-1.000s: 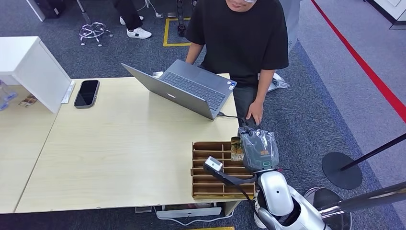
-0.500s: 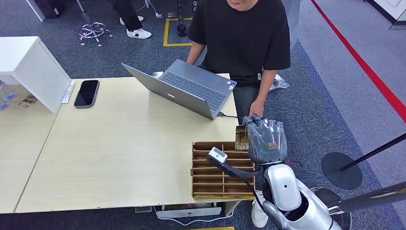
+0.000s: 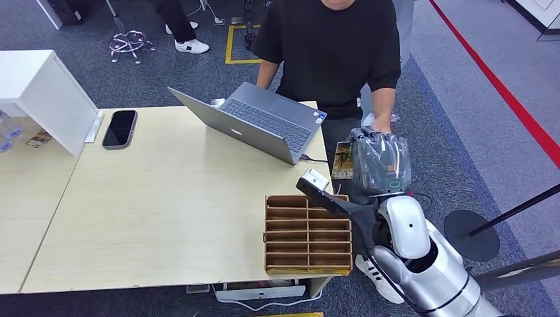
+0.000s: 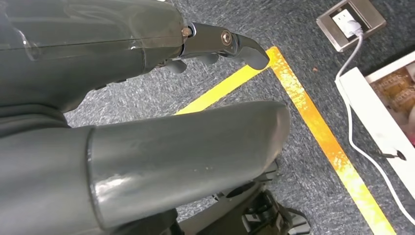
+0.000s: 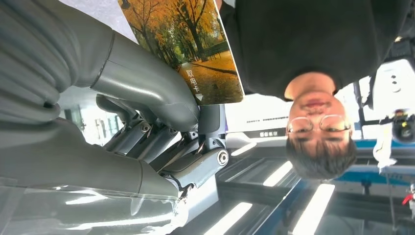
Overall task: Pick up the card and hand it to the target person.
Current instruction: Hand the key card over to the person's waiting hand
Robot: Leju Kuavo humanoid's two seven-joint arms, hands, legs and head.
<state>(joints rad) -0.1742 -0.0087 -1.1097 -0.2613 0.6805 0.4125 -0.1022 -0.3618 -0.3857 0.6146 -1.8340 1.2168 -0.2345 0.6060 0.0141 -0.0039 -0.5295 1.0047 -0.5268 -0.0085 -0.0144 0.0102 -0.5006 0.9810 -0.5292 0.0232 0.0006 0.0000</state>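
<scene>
On the far left of the counter [image 3: 165, 218] stands a white box [image 3: 39, 99], with a black phone [image 3: 119, 128] lying just beside it. Toward the middle, an open laptop [image 3: 261, 125] sits at the counter's far edge, facing the person [image 3: 337, 46] in a black shirt who sits behind it. Nearer the robot, at the counter's right end, rests a wooden slotted rack [image 3: 307, 234].

Right of the rack, the right robot hand [image 3: 378, 162] is raised past the counter's edge and holds the card [image 3: 343, 160], a picture of autumn trees, pinched between thumb and fingers. The right wrist view shows the thumb pressed on one corner of the card [image 5: 183, 44], most of it standing free. The person's hand [image 3: 382, 125] is just beyond the robot hand, near but not plainly touching the card.

The left robot hand [image 4: 147, 98] hangs low over carpet with yellow tape [image 4: 313, 127], holding nothing, its fingers open.

The handover looks close but unfinished. The corner grip is the main risk: the card could pivot or slip out if the arm jolts. Letting go before the person has a firm hold would drop it to the floor, while holding on as they pull could bend it.
</scene>
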